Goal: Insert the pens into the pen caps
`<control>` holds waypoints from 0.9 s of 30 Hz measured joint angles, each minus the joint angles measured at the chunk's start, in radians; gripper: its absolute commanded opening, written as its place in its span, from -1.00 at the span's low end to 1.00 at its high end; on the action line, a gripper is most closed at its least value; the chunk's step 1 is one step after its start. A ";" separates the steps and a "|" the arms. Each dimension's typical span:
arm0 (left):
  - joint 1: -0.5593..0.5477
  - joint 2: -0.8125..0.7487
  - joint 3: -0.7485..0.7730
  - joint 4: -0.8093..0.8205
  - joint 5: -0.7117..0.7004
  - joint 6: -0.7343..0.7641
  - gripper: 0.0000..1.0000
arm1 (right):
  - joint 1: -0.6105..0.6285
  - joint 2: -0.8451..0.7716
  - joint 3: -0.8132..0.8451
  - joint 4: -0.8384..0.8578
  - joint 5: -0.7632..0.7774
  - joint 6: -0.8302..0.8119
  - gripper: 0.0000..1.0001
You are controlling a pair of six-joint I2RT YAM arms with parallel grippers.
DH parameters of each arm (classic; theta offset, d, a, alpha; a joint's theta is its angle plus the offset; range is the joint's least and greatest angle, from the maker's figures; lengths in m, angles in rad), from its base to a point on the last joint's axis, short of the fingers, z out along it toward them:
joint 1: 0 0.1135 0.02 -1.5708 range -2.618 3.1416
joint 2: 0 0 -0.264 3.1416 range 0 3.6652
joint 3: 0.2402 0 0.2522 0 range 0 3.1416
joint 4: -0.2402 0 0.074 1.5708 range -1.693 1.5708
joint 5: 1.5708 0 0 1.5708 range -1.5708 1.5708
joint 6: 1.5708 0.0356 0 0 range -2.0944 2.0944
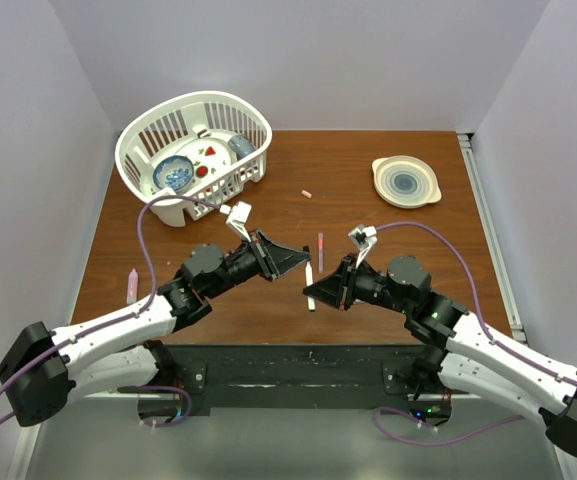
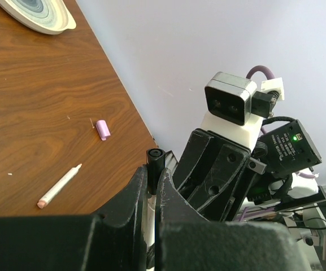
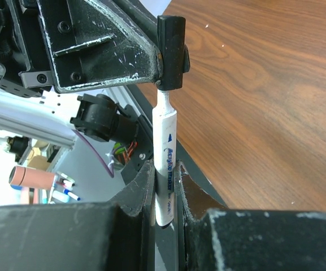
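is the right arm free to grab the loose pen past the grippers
Probably not yet: the right gripper is shut on the white pen, its tip at the black cap that the left gripper holds. The loose pen lies uncovered.

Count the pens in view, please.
4: a white pen in the right gripper, a pink-tipped pen lying beyond it, a lilac pen near the table's left edge, a white pen with a peach end on the table under the right gripper. The basket may hide more.
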 measured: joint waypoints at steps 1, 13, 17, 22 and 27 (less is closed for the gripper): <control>-0.002 0.000 0.000 0.001 -0.001 0.001 -1.00 | 0.000 0.000 0.004 -0.005 0.002 0.000 -1.00; -0.046 -0.005 -0.002 0.025 -0.058 0.038 -1.00 | 0.006 0.023 0.089 -0.109 0.056 -0.010 -1.00; -0.056 -0.026 -0.006 -0.005 -0.068 0.052 -1.00 | 0.010 0.010 0.090 -0.129 0.064 -0.010 -1.00; -0.065 -0.059 -0.007 -0.032 -0.071 0.066 -1.00 | 0.019 -0.011 0.090 -0.137 0.064 -0.013 -1.00; -0.066 -0.061 -0.007 -0.037 -0.066 0.077 -0.83 | 0.021 0.002 0.101 -0.146 0.064 -0.035 -1.00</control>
